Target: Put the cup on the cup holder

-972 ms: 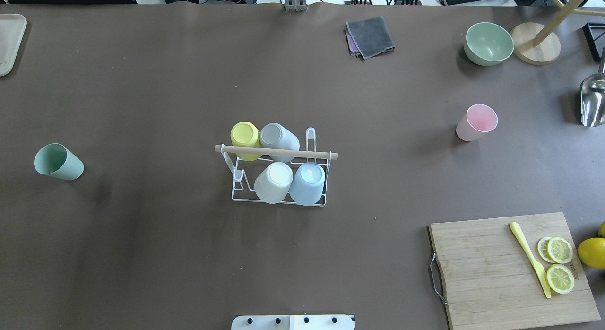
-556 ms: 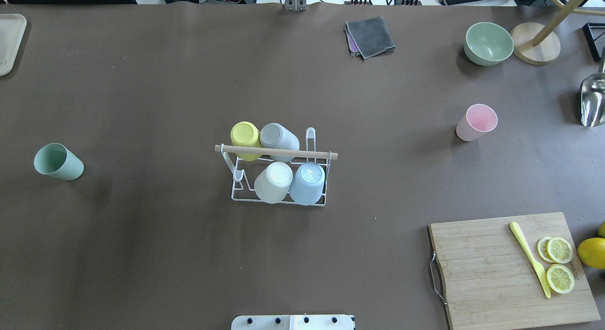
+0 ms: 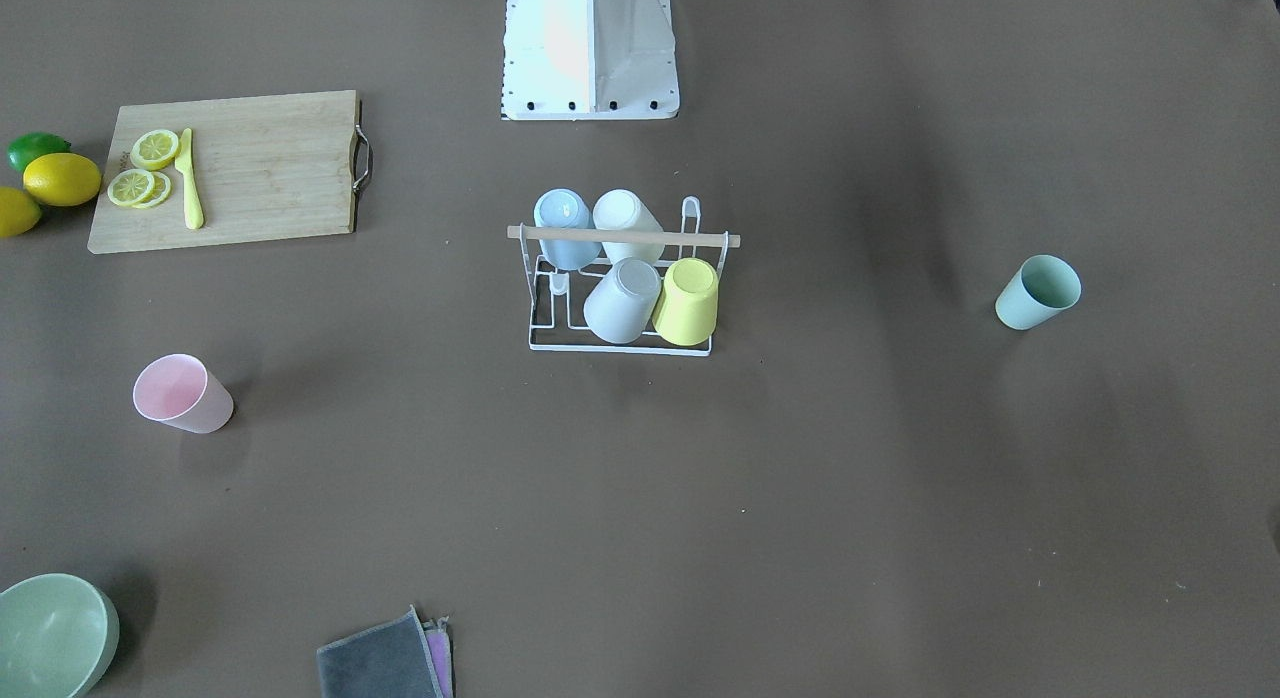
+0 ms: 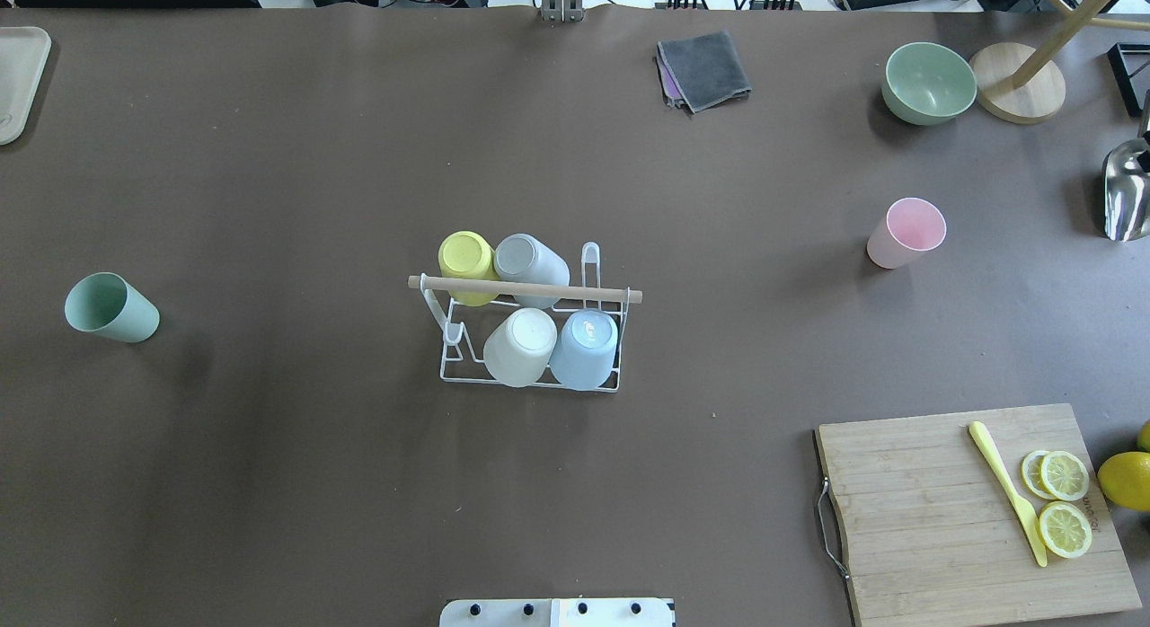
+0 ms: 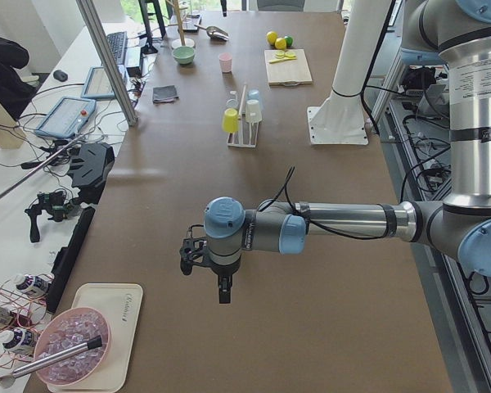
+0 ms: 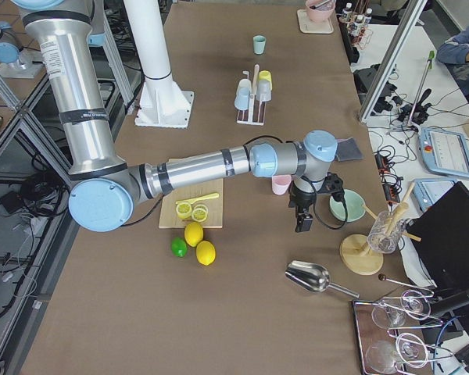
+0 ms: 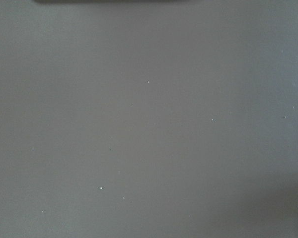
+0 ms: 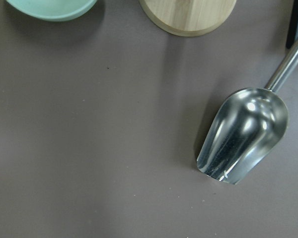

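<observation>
1. Change vs a sec ago: next to nil. The cups and the cup holder (image 4: pixel 575 292) haven't budged. Only a dark bit has crept in over the scoop (image 4: pixel 1123 200) at the overhead view's right edge, prob. the right arm edging in.
2. Holder sits mid-table w/ 4 cups upside down on its prongs (yellow, grey, white, blue). 2 prongs are free.
3. Loose cups: pink cup (image 4: pixel 907 232) on robot's right, green cup (image 4: pixel 110 306) on its left. Both are mouth-up and well apart from the holder.
4. Right gripper (image 6: pixel 302 224) hangs over the table near the pink cup, betw. it and the scoop. Fingers apart or together: can't tell.
5. Left gripper (image 5: pixel 222 291) is over bare table toward the left end, well away from the green cup. Can't tell its fingers either.
6. Meaning: no pick begun yet. I'd guess pink cup goes first.
</observation>
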`<state>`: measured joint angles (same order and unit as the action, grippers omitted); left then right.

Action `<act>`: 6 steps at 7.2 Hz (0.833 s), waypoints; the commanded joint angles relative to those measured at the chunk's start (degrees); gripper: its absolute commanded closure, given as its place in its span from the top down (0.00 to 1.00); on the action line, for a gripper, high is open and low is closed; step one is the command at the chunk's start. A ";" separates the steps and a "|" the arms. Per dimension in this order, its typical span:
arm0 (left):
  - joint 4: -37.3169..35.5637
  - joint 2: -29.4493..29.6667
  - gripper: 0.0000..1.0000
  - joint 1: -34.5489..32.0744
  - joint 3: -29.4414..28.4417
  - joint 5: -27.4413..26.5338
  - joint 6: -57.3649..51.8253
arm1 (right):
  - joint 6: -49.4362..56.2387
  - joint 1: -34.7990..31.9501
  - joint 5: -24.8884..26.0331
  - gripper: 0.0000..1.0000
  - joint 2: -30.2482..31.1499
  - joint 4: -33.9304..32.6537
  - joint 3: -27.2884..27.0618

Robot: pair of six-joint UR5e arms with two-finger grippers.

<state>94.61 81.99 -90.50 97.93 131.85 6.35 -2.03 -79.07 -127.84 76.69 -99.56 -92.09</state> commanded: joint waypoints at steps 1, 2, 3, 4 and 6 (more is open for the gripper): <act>-0.13 0.10 0.98 -0.03 0.33 -0.01 -0.02 | 0.18 4.00 0.13 1.00 -3.72 -5.27 -0.10; -0.22 -0.07 0.98 -0.20 0.68 0.07 -0.02 | 1.05 6.63 0.13 1.00 -5.30 -7.47 -0.19; -0.48 -0.16 0.98 -0.38 1.29 0.07 -0.02 | 2.89 8.57 2.14 1.00 -7.58 -10.54 -0.46; -0.92 -0.33 0.98 -0.46 2.17 0.34 -0.02 | 6.47 9.98 5.72 1.00 -11.26 -15.61 -0.46; -5.02 -1.40 0.98 0.49 4.45 0.43 -0.11 | 13.33 14.80 12.41 1.00 -16.90 -21.53 -0.02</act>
<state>92.30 80.73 -90.62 101.18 132.36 6.30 7.25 -67.21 -119.31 63.20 -117.49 -92.43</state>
